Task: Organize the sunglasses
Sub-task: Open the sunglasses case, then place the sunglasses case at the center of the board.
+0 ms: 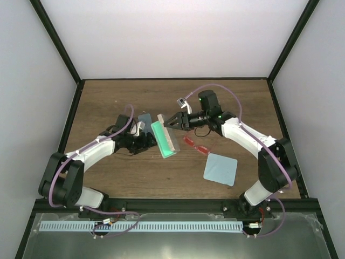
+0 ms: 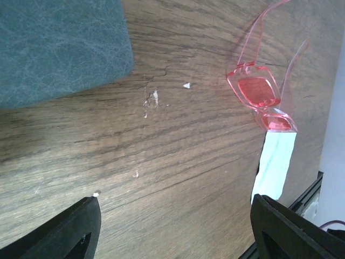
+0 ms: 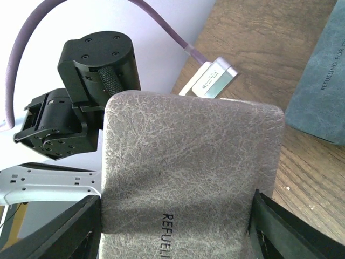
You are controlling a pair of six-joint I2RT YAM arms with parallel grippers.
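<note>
The red-framed sunglasses (image 1: 197, 144) lie unfolded on the wooden table, right of centre; the left wrist view also shows the sunglasses (image 2: 260, 93), lenses up, at the upper right. My right gripper (image 1: 171, 123) is shut on the end of a grey oblong case (image 1: 166, 139) with a green face, held tilted above the table. In the right wrist view the grey case (image 3: 188, 167) fills the gap between both fingers (image 3: 73, 232). My left gripper (image 1: 140, 141) sits low just left of that case, open (image 2: 175, 221) over bare wood with nothing between its fingers.
A blue oblong case (image 1: 144, 118) lies behind the left gripper and shows as the blue case (image 2: 54, 48) (image 3: 323, 81) in both wrist views. A light-blue square cloth (image 1: 221, 169) lies near the sunglasses, toward the front right. Black frame rails border the table.
</note>
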